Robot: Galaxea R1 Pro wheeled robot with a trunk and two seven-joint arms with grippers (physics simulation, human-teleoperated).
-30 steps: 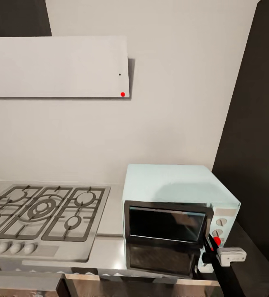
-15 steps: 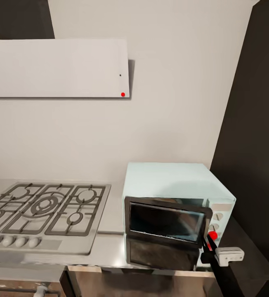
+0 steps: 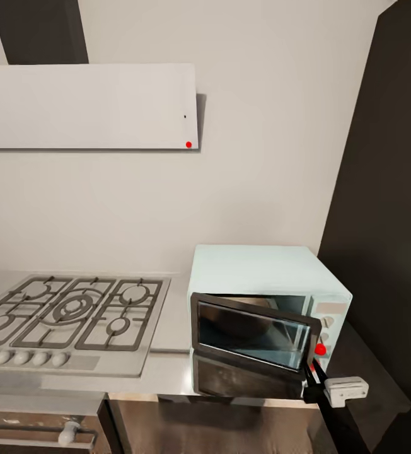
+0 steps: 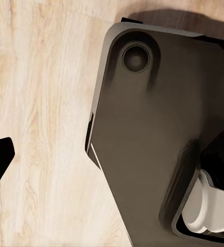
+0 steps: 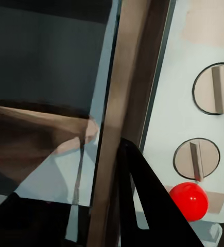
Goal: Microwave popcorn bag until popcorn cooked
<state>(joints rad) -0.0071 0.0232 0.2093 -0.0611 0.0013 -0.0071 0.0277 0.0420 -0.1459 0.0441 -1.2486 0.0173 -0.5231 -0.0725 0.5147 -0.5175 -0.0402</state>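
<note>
1. The microwave (image 3: 265, 296) sits on the desk (image 3: 167, 372), at 3 o'clock from the hob (image 3: 67, 315), its door (image 3: 253, 334) ajar.
2. The right gripper (image 3: 311, 372) is at the door's right edge; whether its fingers (image 5: 142, 200) grip it, I cannot tell.
3. The left wrist view shows wood floor (image 4: 39, 103) and a dark base (image 4: 148, 139); the finger spread is unclear.

Head view overlooks the microwave (image 3: 265, 296); right wrist view crowds its door (image 5: 123, 103).

The right arm reaches up from the lower right of the head view, its pale wrist block below and to the right of the dark right hand (image 3: 311, 377). A dark finger (image 5: 145, 198) shows in the right wrist view; whether the fingers are spread or closed cannot be told.
</note>
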